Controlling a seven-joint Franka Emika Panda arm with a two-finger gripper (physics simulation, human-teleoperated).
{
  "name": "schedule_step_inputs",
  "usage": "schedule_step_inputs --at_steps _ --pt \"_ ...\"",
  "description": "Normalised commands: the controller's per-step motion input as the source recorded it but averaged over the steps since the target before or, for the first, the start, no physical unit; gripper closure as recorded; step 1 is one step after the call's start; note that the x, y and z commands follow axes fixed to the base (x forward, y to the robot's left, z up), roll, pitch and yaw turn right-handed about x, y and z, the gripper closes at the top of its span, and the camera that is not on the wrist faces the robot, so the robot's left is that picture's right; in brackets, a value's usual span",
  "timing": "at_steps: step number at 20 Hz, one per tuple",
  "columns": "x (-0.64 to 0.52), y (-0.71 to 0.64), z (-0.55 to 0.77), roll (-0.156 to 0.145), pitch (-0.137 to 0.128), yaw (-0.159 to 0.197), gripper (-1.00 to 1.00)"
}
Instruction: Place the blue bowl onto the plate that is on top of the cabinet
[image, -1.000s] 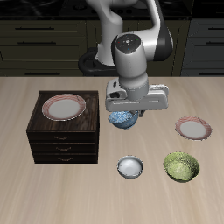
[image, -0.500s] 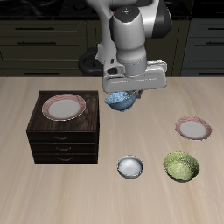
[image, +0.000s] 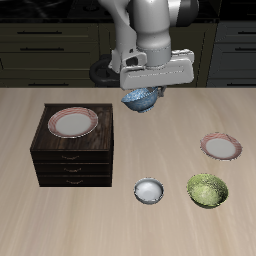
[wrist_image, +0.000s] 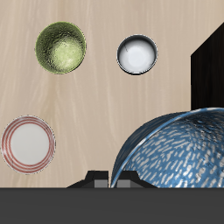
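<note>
The gripper (image: 143, 92) is pinched tight on the blue bowl (image: 141, 99) and holds it up in the air, above the table (image: 40, 215) and a bit beside the cabinet (image: 74, 158). The plate (image: 73, 122) lies on top of the cabinet. A white bowl (image: 148, 190), a green bowl (image: 207, 190) and a smaller plate (image: 221, 147) sit on the table, well away from the cabinet.
</note>
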Motion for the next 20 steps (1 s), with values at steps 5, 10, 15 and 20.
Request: schedule_step_inputs --at_steps 5,10,15,20 --pt "-0.1 -0.03 0.36 -0.009 -0.042 0.018 1.0" --pt "-0.16 -0.05 0.42 -0.016 -0.055 0.012 1.0" --pt "-0.11 -0.05 0.3 -0.012 -0.043 0.018 1.0" --pt "0.05 -0.07 0.06 0.006 -0.006 0.003 1.0"
